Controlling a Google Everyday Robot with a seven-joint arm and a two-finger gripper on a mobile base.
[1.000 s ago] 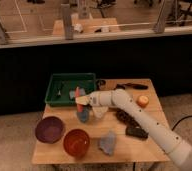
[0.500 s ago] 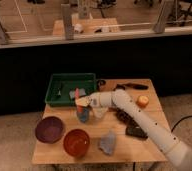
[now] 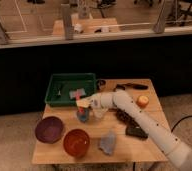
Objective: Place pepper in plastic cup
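My gripper (image 3: 83,104) is at the end of the white arm, which reaches in from the lower right. It sits directly above the small blue-grey plastic cup (image 3: 82,116) near the middle of the wooden table (image 3: 154,117). A small red-orange piece, the pepper (image 3: 81,104), shows at the gripper's tip just over the cup's mouth, and the gripper is opening. Most of the pepper is hidden by the gripper.
A white cup (image 3: 98,114) stands right of the blue-grey cup, under the wrist. A green tray (image 3: 56,95) is at the back left. A purple bowl (image 3: 49,129), an orange-red bowl (image 3: 76,142) and a grey-blue cloth (image 3: 108,143) are in front. A round orange fruit (image 3: 143,101), a dark beaded cluster (image 3: 123,116) and a black object (image 3: 137,132) are at the right.
My gripper has dropped slightly toward the blue-grey cup. Nothing else on the table has moved.
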